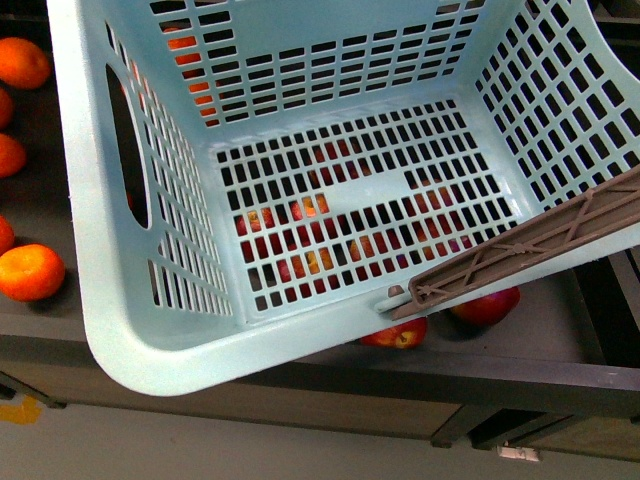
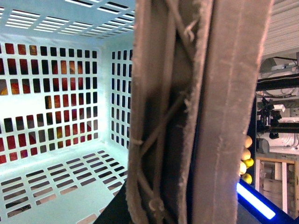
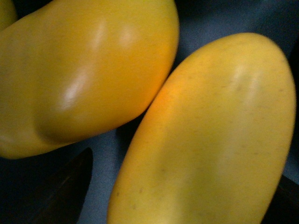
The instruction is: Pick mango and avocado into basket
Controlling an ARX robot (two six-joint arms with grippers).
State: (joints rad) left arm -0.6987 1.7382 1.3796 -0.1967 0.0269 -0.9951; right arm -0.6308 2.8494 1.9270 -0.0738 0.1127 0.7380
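Observation:
The pale teal basket (image 1: 130, 330) fills the front view, tilted and held up over a dark shelf, and it is empty. My left gripper's brown ribbed finger (image 1: 530, 250) crosses the right side. My left gripper is shut on the basket's rim; one finger fills the middle of the left wrist view. My right gripper (image 3: 184, 196) is open, its dark fingertips (image 3: 65, 191) astride a yellow-orange mango (image 3: 210, 140). A second mango (image 3: 84, 70) lies touching it. No avocado is in view. Of my arms, only the left gripper's finger shows in the front view.
Orange tangerines (image 1: 30, 272) lie on the shelf at the left. Red apples (image 1: 485, 305) lie under the basket and show through its slotted floor. Yellow fruits (image 2: 246, 158) show far off in the left wrist view beside a blue light strip (image 2: 254, 200).

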